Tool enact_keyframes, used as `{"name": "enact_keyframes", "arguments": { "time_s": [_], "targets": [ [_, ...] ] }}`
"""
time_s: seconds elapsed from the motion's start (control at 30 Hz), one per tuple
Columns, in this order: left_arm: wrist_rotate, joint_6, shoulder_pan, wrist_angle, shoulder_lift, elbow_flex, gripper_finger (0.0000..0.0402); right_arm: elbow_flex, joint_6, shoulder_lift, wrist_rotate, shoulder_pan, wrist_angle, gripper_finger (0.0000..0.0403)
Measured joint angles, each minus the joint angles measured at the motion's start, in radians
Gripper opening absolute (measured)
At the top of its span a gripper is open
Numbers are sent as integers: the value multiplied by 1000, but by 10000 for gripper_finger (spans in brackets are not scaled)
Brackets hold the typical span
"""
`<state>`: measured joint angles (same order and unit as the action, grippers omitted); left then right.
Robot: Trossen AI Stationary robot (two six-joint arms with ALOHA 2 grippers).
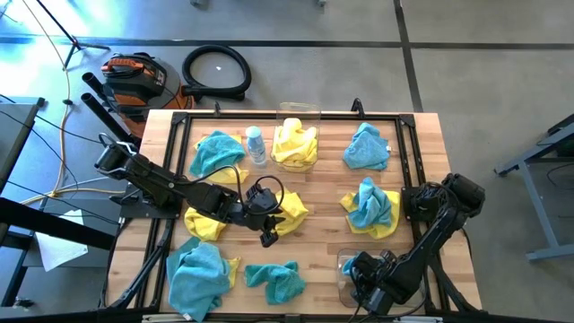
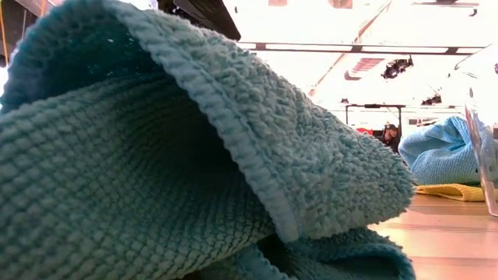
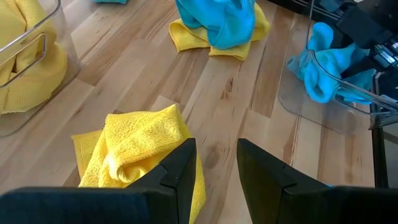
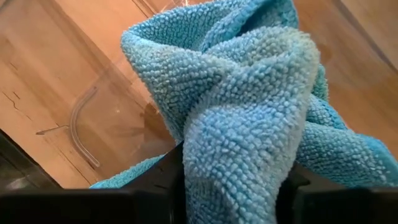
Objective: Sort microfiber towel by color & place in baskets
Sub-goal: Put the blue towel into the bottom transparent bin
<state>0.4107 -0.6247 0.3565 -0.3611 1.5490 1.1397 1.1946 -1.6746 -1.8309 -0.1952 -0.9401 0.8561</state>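
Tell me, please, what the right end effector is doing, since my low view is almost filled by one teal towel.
Observer: The right end effector is letting go of a teal towel at the near clear basket.
Operator: And the left arm?
Observer: The left end effector is open beside a yellow towel mid-table, not gripping it.
Operator: Is anything sorted yet?
Observer: The far basket holds only yellow towels.
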Motion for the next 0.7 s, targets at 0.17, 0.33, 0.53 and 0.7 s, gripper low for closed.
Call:
{"name": "enact_keyframes", "arguments": {
  "time_s": [0.17,0.33,0.53,0.7],
  "targets": [
    [1,0,0,0,0,0,103,37,-1,38,22,-1,69,142],
    [1,-1,0,-1,0,0,103,135,-24,85,6,-16,222,142],
    [1,-3,1,-7,0,0,103,268,-22,94,-63,-40,362,142],
    [1,-2,8,-13,0,0,103,279,10,94,-72,-41,342,142]
  ]
}}
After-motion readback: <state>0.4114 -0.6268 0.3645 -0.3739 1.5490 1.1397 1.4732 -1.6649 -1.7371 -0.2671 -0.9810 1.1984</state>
